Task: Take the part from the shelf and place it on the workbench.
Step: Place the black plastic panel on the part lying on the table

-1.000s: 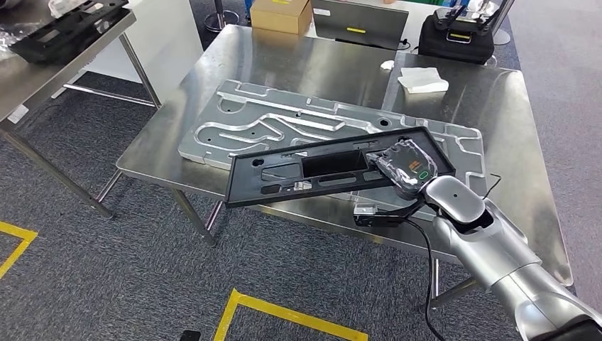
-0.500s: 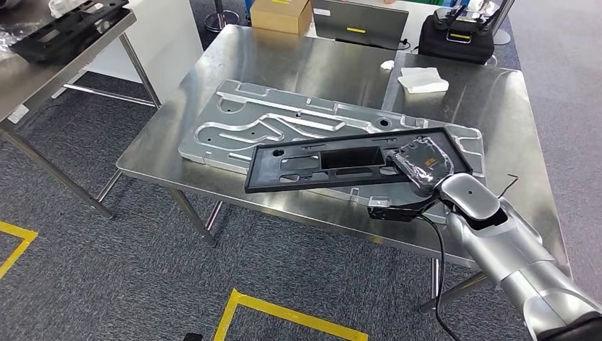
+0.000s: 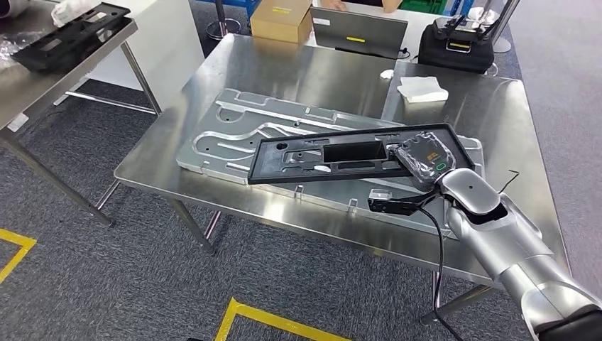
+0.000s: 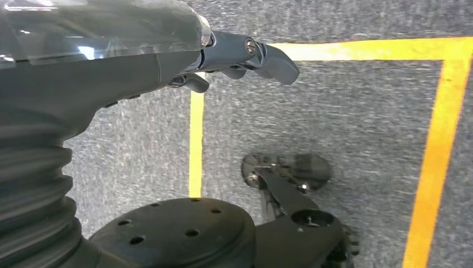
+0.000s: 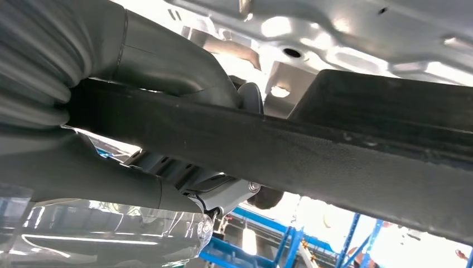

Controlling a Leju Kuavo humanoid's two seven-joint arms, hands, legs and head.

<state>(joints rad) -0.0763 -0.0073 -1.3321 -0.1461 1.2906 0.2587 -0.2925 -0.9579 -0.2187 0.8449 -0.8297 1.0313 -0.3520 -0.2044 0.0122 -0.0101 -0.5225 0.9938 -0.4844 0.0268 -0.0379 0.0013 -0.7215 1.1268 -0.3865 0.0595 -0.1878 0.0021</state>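
Observation:
The part is a long flat black plastic frame with cut-outs. It hangs just above the silver machined plate on the steel workbench. My right hand grips its right end, thumb under and fingers over the rim. In the right wrist view the black frame crosses the picture, clamped in my right hand, with the silver plate close behind it. My left hand hangs over the carpet, fingers loosely curled, holding nothing.
A cardboard box, a laptop, a black case and white cloths sit at the workbench's far side. A second steel table at the left carries another black frame. Yellow floor tape marks the carpet.
My right hand has carried the black frame a little further over the silver plate. The camera has shifted slightly.

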